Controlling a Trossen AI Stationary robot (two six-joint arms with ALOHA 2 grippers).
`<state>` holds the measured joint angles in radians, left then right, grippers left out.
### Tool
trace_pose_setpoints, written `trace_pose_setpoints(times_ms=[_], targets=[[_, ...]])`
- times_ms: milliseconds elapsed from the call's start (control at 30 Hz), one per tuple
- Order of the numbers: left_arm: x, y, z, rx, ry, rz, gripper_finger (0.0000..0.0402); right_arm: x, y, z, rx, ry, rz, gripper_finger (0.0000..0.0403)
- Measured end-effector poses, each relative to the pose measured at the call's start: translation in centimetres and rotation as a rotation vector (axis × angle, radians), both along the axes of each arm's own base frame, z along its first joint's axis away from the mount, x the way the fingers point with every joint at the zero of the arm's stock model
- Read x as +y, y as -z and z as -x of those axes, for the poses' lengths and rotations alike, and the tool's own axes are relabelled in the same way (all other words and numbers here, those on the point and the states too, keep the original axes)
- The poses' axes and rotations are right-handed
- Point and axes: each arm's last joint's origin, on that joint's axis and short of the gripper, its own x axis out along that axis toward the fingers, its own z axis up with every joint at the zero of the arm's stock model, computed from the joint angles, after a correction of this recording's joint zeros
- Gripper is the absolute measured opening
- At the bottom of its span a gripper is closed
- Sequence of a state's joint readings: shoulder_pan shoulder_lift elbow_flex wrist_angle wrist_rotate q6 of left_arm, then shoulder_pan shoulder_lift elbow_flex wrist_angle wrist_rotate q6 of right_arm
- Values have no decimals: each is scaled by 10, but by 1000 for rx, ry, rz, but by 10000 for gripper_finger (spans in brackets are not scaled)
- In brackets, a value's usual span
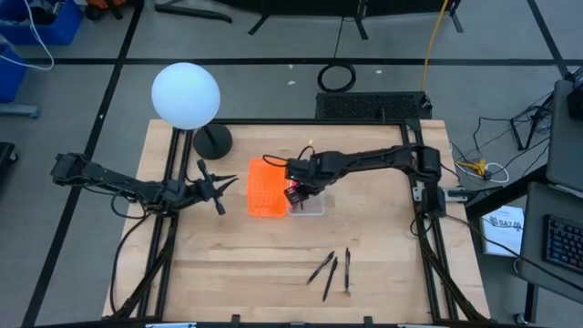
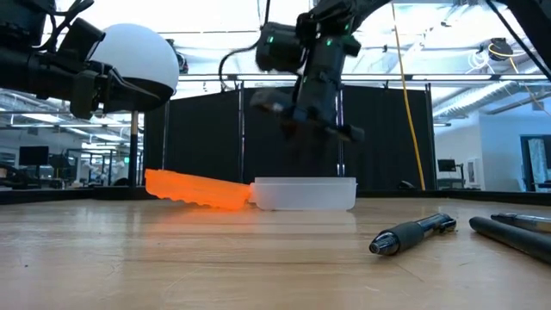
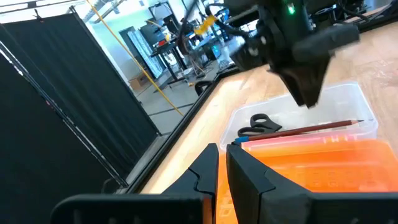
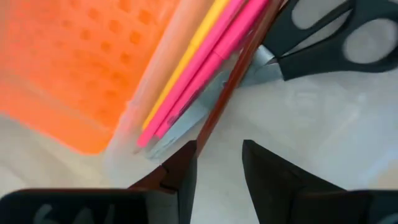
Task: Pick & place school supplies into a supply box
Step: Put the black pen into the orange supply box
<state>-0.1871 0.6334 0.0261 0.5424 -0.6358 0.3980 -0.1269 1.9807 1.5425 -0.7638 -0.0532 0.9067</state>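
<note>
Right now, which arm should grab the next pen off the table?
Right, probably. The right gripper hangs open and empty over the box, on the same side as the three dark pens. The left gripper waits beyond the orange tray, farther off.

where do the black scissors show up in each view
High view: too small to make out; they would sit inside the supply box under the right hand.
Low view: not visible through the box's wall.
Left wrist view: scissors in the box, beside a dark red pencil.
Right wrist view: scissors fill the upper corner.
Shared landmark: the orange tray, touching the box.
</note>
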Motion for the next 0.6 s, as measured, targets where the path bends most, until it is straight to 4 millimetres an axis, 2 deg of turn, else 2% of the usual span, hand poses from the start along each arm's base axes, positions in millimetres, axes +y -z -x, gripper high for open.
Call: trace_pose_setpoints(times_ms=[167, 267, 433, 600], targets=[[0, 0, 0, 3, 7, -7, 37, 1, -38, 20, -24, -10, 8, 118], [0, 0, 0, 5, 7, -12, 37, 10, -63, 38, -11, -32, -2, 118], [0, 0, 0, 3, 7, -14, 37, 46, -91, 71, 95, 14, -95, 108], [0, -1, 0, 5, 8, -28, 37, 96, -102, 91, 171, 82, -156, 94]])
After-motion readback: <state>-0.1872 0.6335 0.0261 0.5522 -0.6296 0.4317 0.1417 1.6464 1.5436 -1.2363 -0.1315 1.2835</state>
